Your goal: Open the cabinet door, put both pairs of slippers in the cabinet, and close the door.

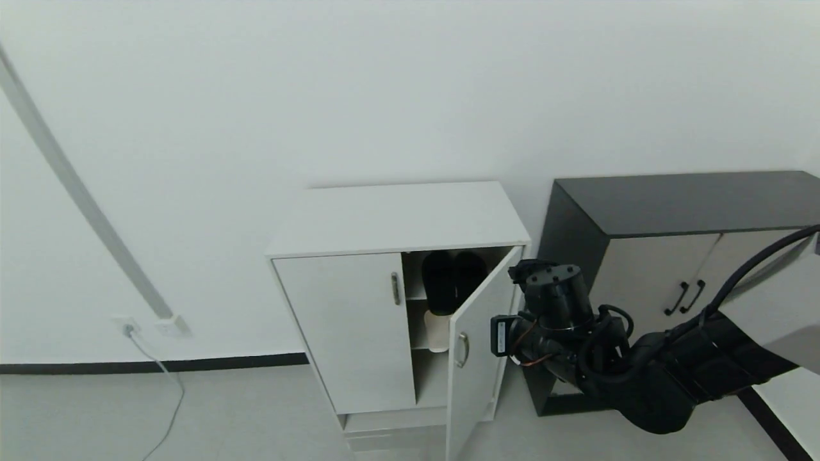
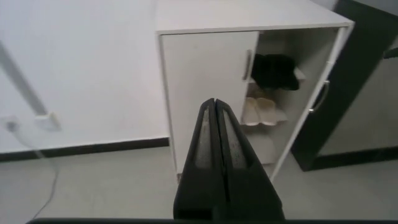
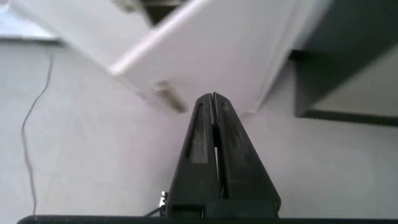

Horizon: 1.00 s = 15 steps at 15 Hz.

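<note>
Right gripper [image 3: 213,98], fingers [image 3: 200,130] together, near half-open cabinet door [image 1: 477,346] edge.

Two cabinets [image 1: 397,218], two slipper pairs [image 2: 273,71]

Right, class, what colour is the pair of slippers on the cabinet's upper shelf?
Black. The slippers show best in the head view.

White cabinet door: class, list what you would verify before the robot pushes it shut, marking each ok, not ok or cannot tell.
1. Pair of black slippers on upper shelf: ok.
2. Pair of cream slippers on shelf below: ok.
3. Slippers clear of door's swing: cannot tell.
4. White cabinet door shut: not ok, stands open.
5. Right gripper empty, facing door's outer face: ok.
6. Left gripper empty, back from cabinet: ok.
</note>
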Motion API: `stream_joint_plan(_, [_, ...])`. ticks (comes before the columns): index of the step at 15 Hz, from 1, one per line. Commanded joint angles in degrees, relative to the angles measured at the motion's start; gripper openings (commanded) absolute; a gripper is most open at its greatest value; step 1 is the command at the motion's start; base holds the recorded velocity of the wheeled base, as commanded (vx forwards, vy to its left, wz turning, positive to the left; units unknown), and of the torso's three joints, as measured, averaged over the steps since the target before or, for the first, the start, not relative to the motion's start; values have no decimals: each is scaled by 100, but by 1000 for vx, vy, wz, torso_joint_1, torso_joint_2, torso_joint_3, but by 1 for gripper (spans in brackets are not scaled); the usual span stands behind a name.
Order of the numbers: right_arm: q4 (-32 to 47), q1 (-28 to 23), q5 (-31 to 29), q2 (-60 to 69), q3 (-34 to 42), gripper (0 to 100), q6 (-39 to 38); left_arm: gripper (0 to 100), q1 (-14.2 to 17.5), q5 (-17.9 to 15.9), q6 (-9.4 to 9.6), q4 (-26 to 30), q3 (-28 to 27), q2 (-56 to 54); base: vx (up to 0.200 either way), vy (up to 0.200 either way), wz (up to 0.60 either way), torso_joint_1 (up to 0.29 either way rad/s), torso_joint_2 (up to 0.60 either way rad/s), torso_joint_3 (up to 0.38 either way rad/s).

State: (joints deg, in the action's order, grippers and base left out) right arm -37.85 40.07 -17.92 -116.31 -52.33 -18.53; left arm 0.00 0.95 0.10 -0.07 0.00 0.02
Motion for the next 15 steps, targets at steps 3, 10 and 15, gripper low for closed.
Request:
stream_joint_plan(3, [-442,-8,439,29,312,0,34,0,0,2,-1,-1,0,6,0,0,0,0,0,0])
stream_joint_plan(10, [-1356,-430,1054,161,1067,0,341,0,0,2,-1,-1,0,6,0,0,0,0,0,0])
stream_joint_plan(15, [-1436,-518,1071,610,1894,0,332,0,0,-7,17,-1,0,6,80,0,0,0,1,2])
